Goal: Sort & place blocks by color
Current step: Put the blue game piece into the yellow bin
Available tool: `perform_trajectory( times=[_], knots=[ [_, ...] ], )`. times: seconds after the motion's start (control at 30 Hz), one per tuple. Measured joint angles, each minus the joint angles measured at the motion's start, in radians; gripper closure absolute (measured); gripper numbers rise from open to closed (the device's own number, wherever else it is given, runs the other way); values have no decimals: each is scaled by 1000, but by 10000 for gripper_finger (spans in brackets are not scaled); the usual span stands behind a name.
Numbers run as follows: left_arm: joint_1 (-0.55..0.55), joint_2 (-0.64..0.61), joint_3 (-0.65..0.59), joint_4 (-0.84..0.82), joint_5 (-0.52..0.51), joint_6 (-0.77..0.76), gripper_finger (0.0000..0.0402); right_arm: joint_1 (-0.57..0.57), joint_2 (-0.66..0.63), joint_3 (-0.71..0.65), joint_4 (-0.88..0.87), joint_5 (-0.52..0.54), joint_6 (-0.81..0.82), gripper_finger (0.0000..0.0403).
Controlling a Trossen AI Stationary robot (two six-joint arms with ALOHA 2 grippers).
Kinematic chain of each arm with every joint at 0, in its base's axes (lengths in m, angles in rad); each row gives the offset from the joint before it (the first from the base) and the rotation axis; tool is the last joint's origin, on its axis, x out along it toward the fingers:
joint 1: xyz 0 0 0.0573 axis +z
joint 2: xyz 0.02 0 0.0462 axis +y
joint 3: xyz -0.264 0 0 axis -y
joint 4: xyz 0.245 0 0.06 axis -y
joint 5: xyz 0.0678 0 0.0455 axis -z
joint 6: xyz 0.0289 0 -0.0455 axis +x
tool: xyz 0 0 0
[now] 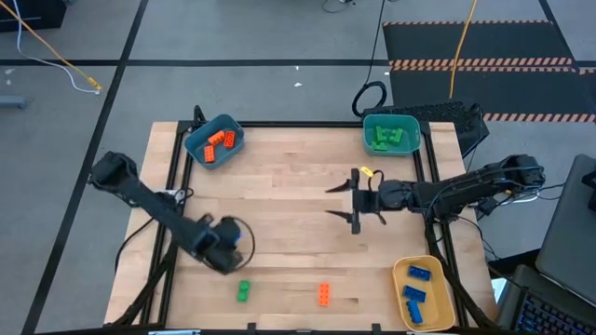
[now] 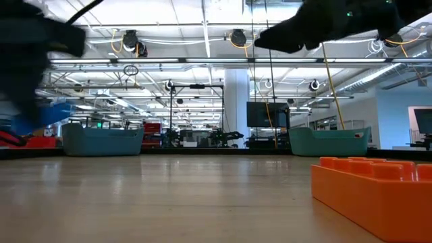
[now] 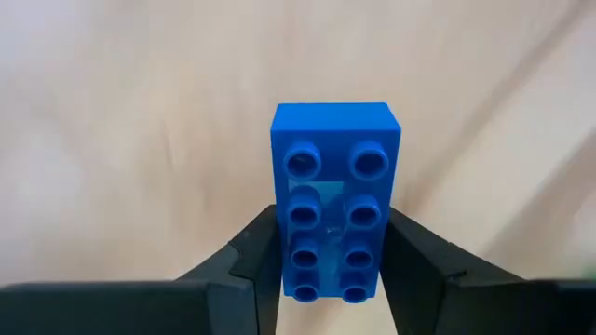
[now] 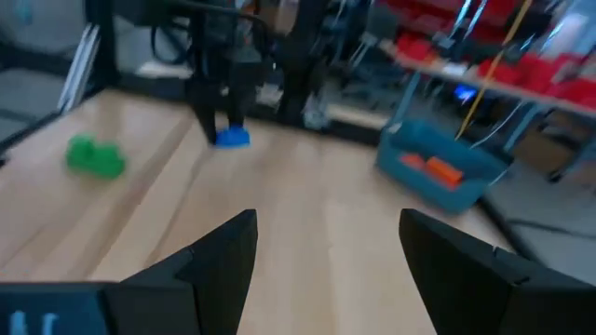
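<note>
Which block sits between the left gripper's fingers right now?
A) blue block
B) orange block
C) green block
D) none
A: the left wrist view shows the blue block studs-up between the left gripper's fingers, which sit against both its sides, over the bare wooden table.

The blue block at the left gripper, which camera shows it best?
The left wrist view: the blue block is large in the middle of the picture, studs facing the camera, between the left gripper's fingers. The right wrist view shows it small and far off; the high view only a sliver under the gripper; the low view a blur.
</note>
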Motion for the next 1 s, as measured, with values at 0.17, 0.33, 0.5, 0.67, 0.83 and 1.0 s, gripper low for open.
perform_trajectory(
  times=[0.17,0.33,0.5,0.67,0.83,1.0],
  knots=[
    [117,-136,1,213,-322,319,264,-53,0,0,158,-3,37,145],
    [244,-167,2,582,-444,737,264,-82,12,0,311,-81,176,145],
    [369,-113,3,875,-273,1014,264,-68,49,0,378,-83,204,145],
    [471,-33,5,1086,-52,1131,264,-54,69,0,382,-134,200,145],
    [535,45,4,1212,152,1175,264,-38,94,0,368,-135,205,145],
    [549,82,4,1243,190,1170,264,-32,132,0,353,-135,143,145]
  ],
)
